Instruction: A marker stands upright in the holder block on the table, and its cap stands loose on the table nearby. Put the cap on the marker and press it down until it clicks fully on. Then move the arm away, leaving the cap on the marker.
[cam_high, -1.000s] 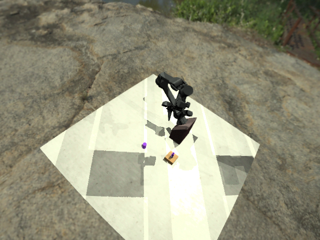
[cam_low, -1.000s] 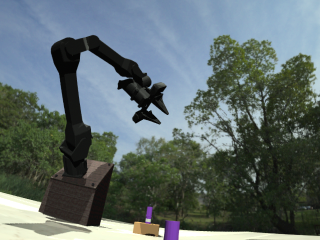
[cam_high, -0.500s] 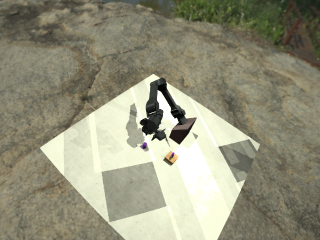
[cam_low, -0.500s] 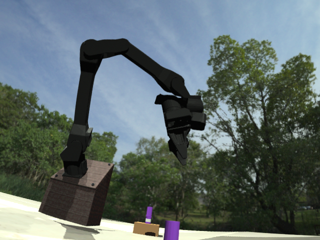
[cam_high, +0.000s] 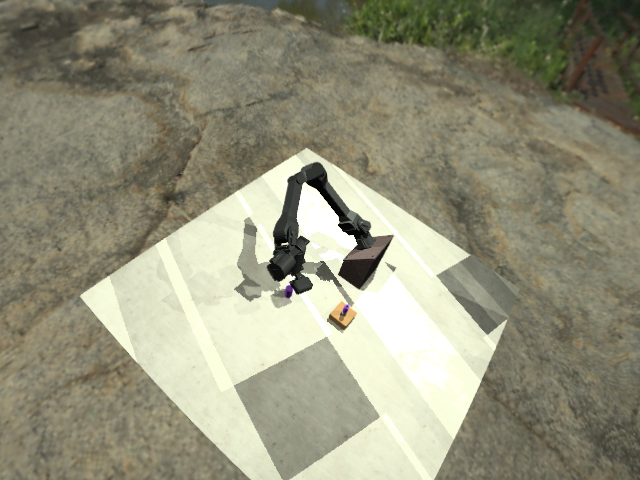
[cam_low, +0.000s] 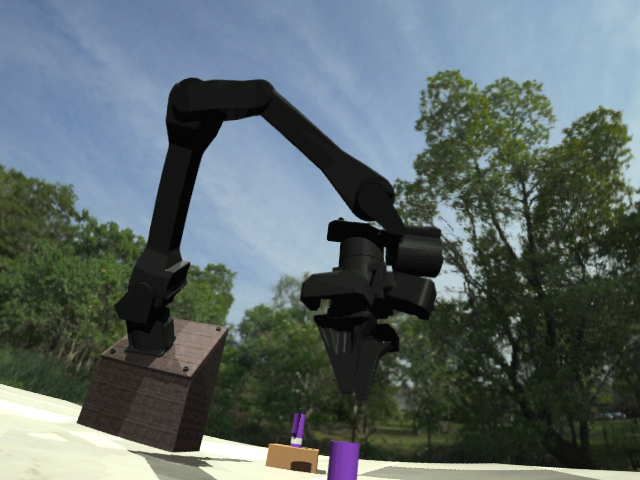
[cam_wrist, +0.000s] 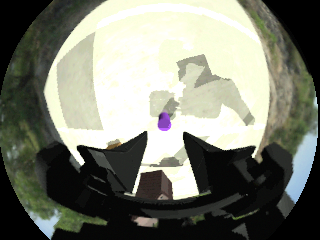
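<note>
The purple cap (cam_high: 288, 291) (cam_low: 343, 461) (cam_wrist: 164, 121) stands loose on the table; its lower part is cut off in the exterior view. The purple marker (cam_high: 345, 310) (cam_low: 297, 431) stands upright in the orange-brown holder block (cam_high: 340, 321) (cam_low: 278, 456), its tip bare. A sliver of the block (cam_wrist: 115, 144) shows behind a finger in the wrist view. My gripper (cam_low: 354, 394) (cam_wrist: 165, 134) is open and empty, pointing down above the table. In the wrist view the cap lies just beyond the gap between the fingertips. The fingertips are hard to make out in the top view.
The arm's dark brown wedge-shaped base (cam_high: 357, 268) (cam_low: 136, 400) (cam_wrist: 154, 184) stands on the pale table (cam_high: 170, 330), behind the holder block. The arm arches high from it. The holder block stands to one side of the cap. Shadows fall across the table.
</note>
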